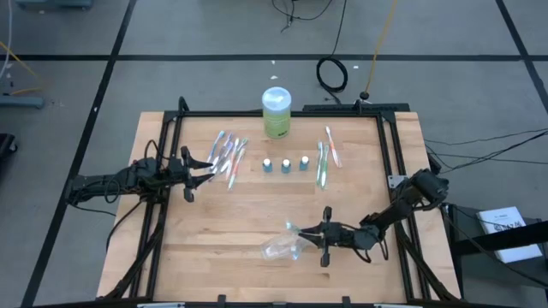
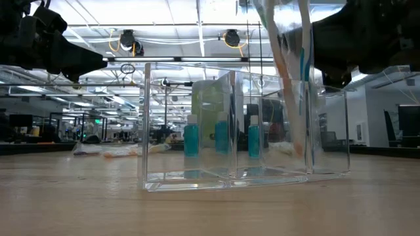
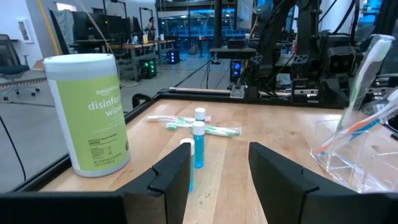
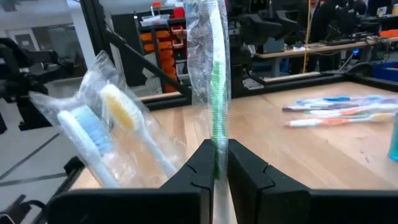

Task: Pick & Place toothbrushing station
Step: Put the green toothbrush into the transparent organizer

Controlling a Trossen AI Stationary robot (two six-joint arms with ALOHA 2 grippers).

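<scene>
Currently I am holding a wrapped green toothbrush [image 4: 216, 74] pinched in the right gripper [image 4: 216, 163], placing it into the clear organizer [image 1: 282, 246] just ahead; the left gripper [image 3: 219, 165] is waiting half-open.

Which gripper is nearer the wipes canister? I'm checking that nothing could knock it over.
The left. The left gripper hovers by the toothbrush pile, diagonally in front of the wipes canister. The right gripper, shut on a wrapped toothbrush, is over the table's opposite, near edge.
</scene>
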